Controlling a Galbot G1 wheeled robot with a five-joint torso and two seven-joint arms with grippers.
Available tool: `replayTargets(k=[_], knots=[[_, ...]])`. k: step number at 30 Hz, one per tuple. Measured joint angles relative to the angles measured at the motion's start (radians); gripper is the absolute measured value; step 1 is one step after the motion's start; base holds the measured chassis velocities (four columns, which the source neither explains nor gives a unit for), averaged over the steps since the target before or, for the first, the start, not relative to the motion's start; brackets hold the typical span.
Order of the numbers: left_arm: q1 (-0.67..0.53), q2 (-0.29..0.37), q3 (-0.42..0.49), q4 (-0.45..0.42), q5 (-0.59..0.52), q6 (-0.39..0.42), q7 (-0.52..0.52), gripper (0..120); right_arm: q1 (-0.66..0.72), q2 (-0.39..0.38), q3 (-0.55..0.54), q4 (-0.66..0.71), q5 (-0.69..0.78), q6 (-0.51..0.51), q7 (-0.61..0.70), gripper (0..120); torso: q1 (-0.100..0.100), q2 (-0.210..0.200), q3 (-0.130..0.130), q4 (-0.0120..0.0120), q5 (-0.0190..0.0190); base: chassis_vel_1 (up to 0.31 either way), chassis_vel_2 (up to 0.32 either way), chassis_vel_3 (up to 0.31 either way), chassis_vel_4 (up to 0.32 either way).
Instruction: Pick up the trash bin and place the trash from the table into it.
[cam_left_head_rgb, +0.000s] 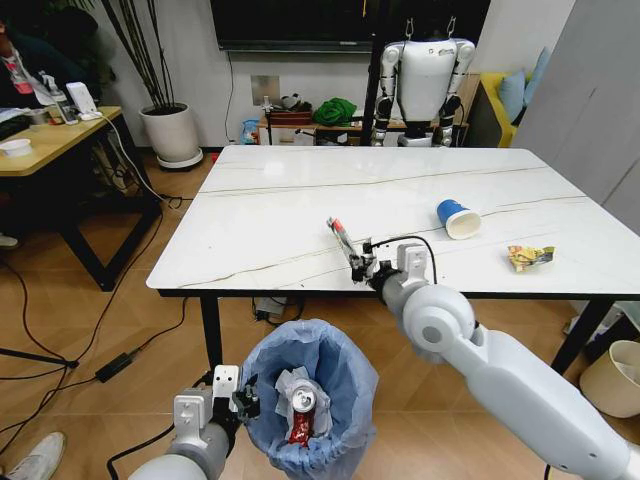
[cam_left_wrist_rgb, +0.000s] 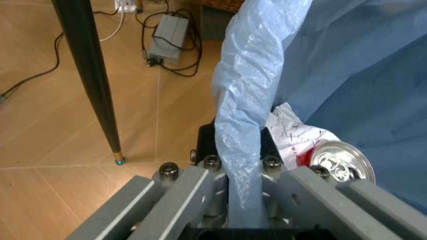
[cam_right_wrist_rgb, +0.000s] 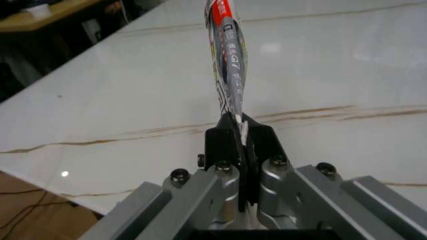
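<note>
Table (cam_left_head_rgb: 300, 210): white marble-look top, dark veins, black legs; 2 trash items lie loose on it, far right side.
Trash bin (cam_left_head_rgb: 345, 375): below the near table edge, light-blue bag bulging over rim; held off to robot's left-front. Already holds crumpled white paper (cam_left_head_rgb: 290, 385) + crushed red-silver can (cam_left_head_rgb: 303, 402).
Right gripper (cam_right_wrist_rgb: 240, 145): over near edge of table, jaws pressed together on lower end of the long wrapper (cam_right_wrist_rgb: 227, 55); wrapper sticks up and away from fingers, looks lifted clear of the top.
Left gripper (cam_left_wrist_rgb: 243, 165): low, beside bin; jaws pinching the bag-covered rim between them.
Blue cup (cam_left_head_rgb: 457, 217): on its side, white inside showing, right part of table, well apart from right gripper.
Yellow snack wrapper (cam_left_head_rgb: 530, 257): near right edge, right of cup.
Step (judged): item 3 of trash in hand, grasp done, transfer to bin pending.
Next move needs: carry wrapper back over table edge, down over bin mouth, then release; long wrapper may catch on the bag rim, so centre it first.
</note>
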Motion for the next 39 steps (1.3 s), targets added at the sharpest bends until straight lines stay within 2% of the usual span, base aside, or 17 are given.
replayTargets(k=[5,8,13,21,33,37,39], knots=[[-0.006,-0.004,0.002,0.003,-0.001,0.000,0.000,0,-0.059,-0.034,0.035,0.067,-0.027,0.050,-0.105,0,0.000,0.000,0.000,0.0000,0.0001,0.000,0.000,0.000,0.000],[-0.011,-0.005,-0.001,0.003,-0.005,0.000,0.000,0,-0.114,-0.074,0.050,0.135,-0.042,0.122,-0.246,0,0.000,0.000,0.000,-0.0001,0.0001,0.000,0.000,0.000,0.000],[-0.009,-0.003,-0.014,-0.001,-0.009,0.000,0.000,0,-0.161,-0.108,0.055,0.188,-0.045,0.161,-0.347,0,0.000,0.000,0.000,0.0001,0.0000,0.000,0.000,0.000,0.000],[-0.018,0.007,-0.036,-0.005,-0.034,0.000,-0.001,0,-0.274,-0.148,0.051,0.278,-0.084,0.172,-0.388,0,0.000,0.000,0.000,0.0001,0.0000,0.000,0.000,0.000,0.000],[-0.033,0.003,-0.035,-0.011,-0.066,0.000,-0.030,0,-0.473,-0.177,0.041,0.306,-0.217,0.170,-0.443,0,0.000,0.000,0.000,-0.0001,0.0000,0.000,0.000,0.000,0.000],[-0.035,0.001,-0.031,-0.024,-0.155,0.000,-0.123,0,-0.505,-0.177,0.036,0.304,-0.252,0.169,-0.460,0,0.000,0.000,0.000,0.0002,0.0000,0.000,0.000,0.000,0.000],[-0.035,0.001,-0.030,-0.026,-0.166,0.000,-0.137,0,-0.515,-0.178,0.036,0.301,-0.264,0.169,-0.465,0,0.000,0.000,0.000,0.0002,-0.0001,0.000,0.000,0.000,0.000]])
